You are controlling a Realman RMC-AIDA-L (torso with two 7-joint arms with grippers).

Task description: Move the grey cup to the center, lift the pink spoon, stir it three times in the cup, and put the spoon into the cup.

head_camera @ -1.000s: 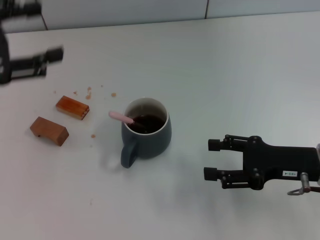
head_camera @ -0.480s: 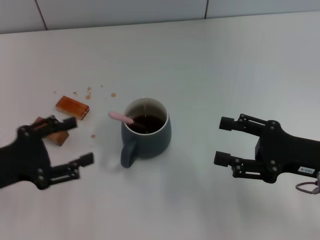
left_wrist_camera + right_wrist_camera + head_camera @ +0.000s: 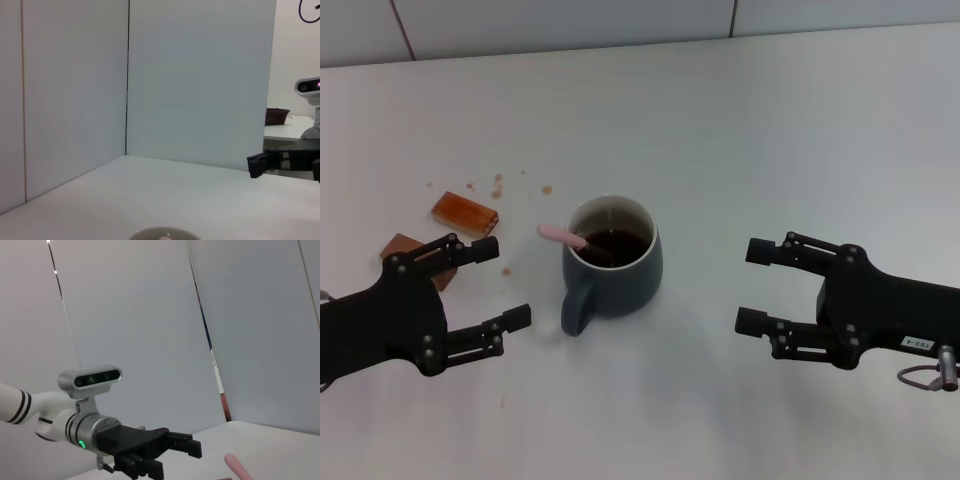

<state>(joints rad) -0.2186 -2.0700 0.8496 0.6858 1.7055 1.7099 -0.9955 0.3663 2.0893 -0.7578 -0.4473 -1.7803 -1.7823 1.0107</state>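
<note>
- I'm seeing the grey cup (image 3: pixel 612 258) sitting near the middle of the white table (image 3: pixel 740 140), dark liquid inside, its loop handle pointing toward me and slightly to my left.
- The pink spoon (image 3: pixel 563 235) is leaning in the cup, bowl end sunk in the liquid and pink handle poking out over the rim on my left side; judging by this, the task looks finished or nearly so.
- My left gripper (image 3: pixel 498 283) is hanging just left of the cup, fingers spread apart and holding nothing, close to the handle but not touching it.
- My right gripper (image 3: pixel 758 286) is sitting well apart on the other side, also spread wide and holding nothing.
- Two brown wooden blocks (image 3: pixel 465 213) are lying left of the cup with crumbs (image 3: pixel 498 186) scattered around them; the nearer block is partly covered by my left gripper.
- What worries me: the left fingers are near the handle and the protruding spoon, so a careless sideways move could clip either one and slop liquid or tip the spoon out.
- The spoon's bowl is hidden under the liquid, so I'm not able to tell how securely it is resting.
- The left wrist view is catching only a sliver of the cup's rim, and the right wrist view only the spoon's handle tip.
</note>
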